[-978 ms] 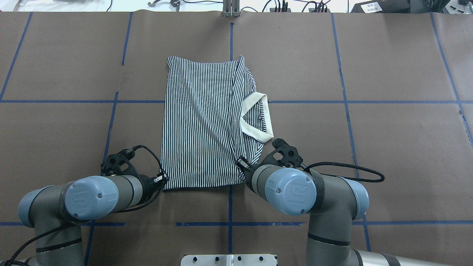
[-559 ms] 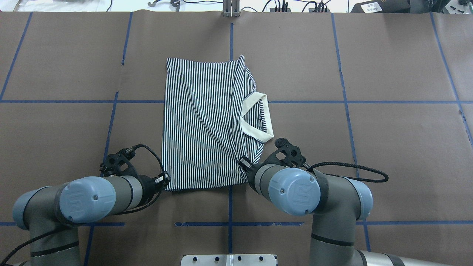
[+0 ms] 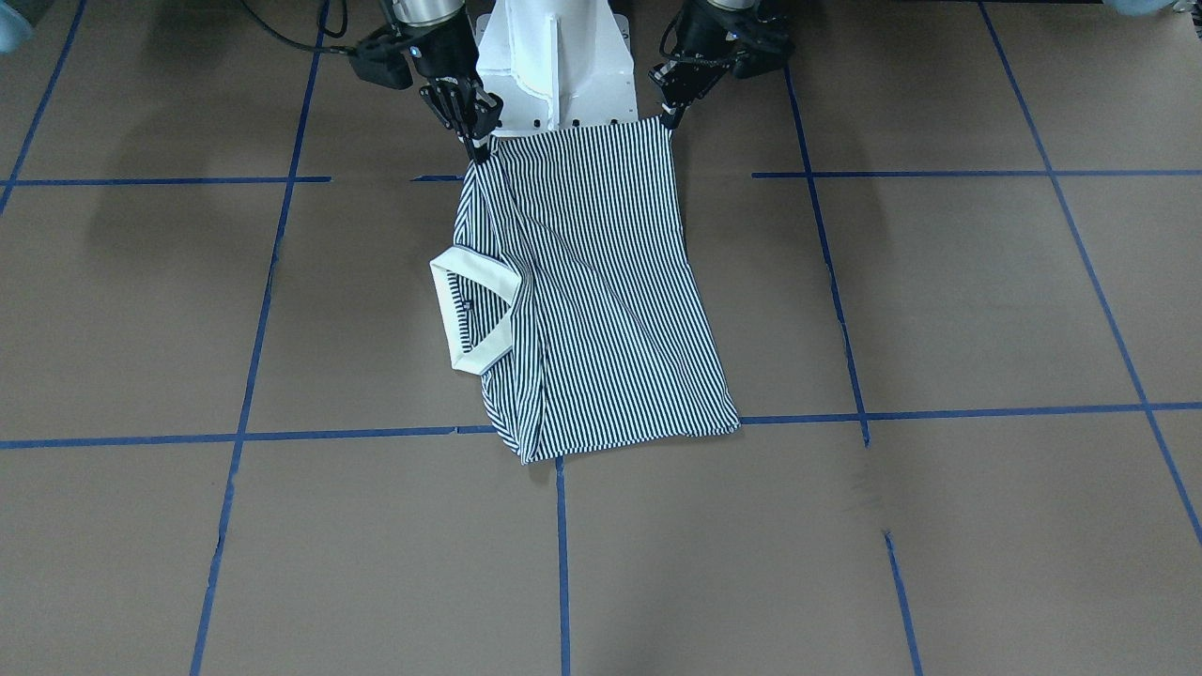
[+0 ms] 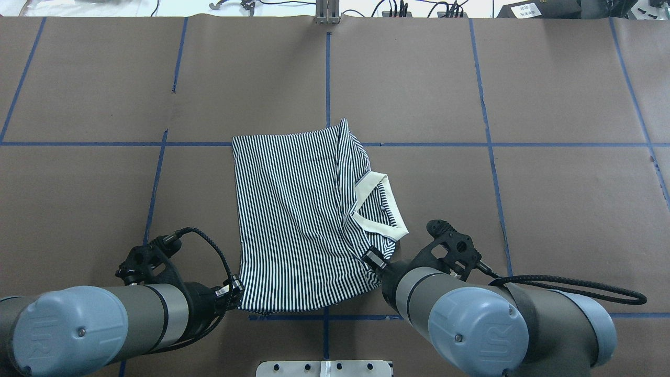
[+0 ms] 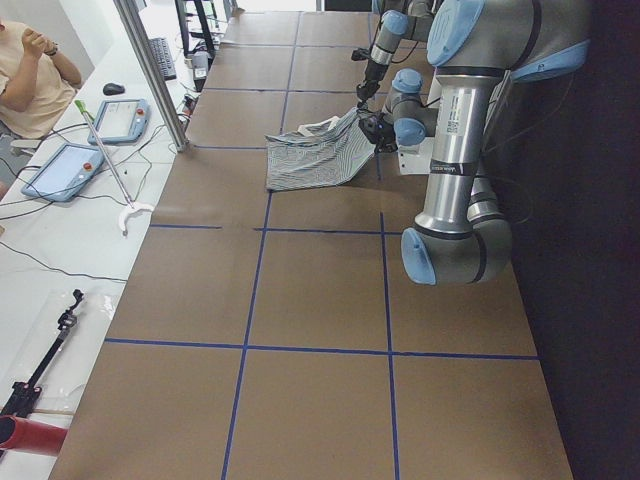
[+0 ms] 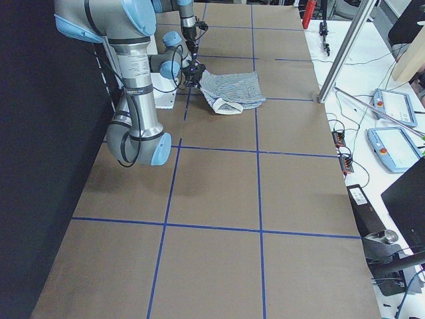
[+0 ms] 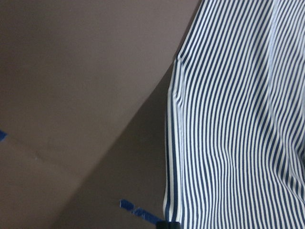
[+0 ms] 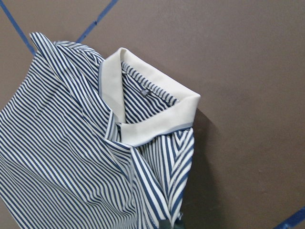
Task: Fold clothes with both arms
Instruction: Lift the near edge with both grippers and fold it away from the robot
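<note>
Where blue tape lines [image 4: 489,157] cross the brown paper-covered counter [image 4: 549,209], open surface stretches well out to both sides of the navy-and-white striped polo shirt [image 4: 293,220] and beyond its far edge. The shirt sits at the middle of the counter, close to the robot's side. Its far hem lies about along a cross line of tape, and its near edge reaches the tape line just ahead of the white pedestal base [image 3: 554,66]. Its cream collar [image 4: 379,207] points toward the robot's right, tilted with the raised fabric.

The silver-grey left arm [image 4: 104,319] with light-blue joint caps comes in low from the near left, its forearm lying almost across the view toward the shirt's near left corner. The matching right arm [image 4: 471,319] comes in from the near right, wrist angled inward and forward.

The black left hand [image 4: 235,290] is pinched closed on the near left corner of the shirt. From the front-facing view that corner hangs from its fingertips, raised off the counter. The black right hand [image 4: 372,260] is pinched closed on the near right corner, just below the collar. Between the two hands the near edge is stretched taut and lifted, and the fabric slopes down from it to the far part resting on the paper.
</note>
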Controlling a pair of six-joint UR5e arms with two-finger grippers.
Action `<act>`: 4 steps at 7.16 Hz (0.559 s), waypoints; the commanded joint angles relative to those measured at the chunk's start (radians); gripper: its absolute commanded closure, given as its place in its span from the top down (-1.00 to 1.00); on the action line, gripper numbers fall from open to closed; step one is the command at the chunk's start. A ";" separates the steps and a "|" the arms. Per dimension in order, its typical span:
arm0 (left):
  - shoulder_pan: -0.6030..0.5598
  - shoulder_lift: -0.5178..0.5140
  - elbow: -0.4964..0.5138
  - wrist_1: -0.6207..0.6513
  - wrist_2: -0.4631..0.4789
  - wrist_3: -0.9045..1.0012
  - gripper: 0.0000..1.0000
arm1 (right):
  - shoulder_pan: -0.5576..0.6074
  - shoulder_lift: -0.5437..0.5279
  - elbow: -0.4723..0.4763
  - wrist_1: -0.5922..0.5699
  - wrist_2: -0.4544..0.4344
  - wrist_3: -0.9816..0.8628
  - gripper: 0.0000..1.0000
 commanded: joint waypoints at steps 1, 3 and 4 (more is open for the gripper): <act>-0.141 -0.058 0.045 0.012 -0.007 0.159 -1.00 | 0.127 0.162 -0.124 -0.033 -0.014 -0.032 -1.00; -0.266 -0.153 0.213 0.011 -0.010 0.267 -1.00 | 0.257 0.274 -0.314 -0.032 0.082 -0.119 -1.00; -0.312 -0.183 0.287 -0.003 -0.008 0.314 -1.00 | 0.323 0.390 -0.503 0.057 0.136 -0.132 -1.00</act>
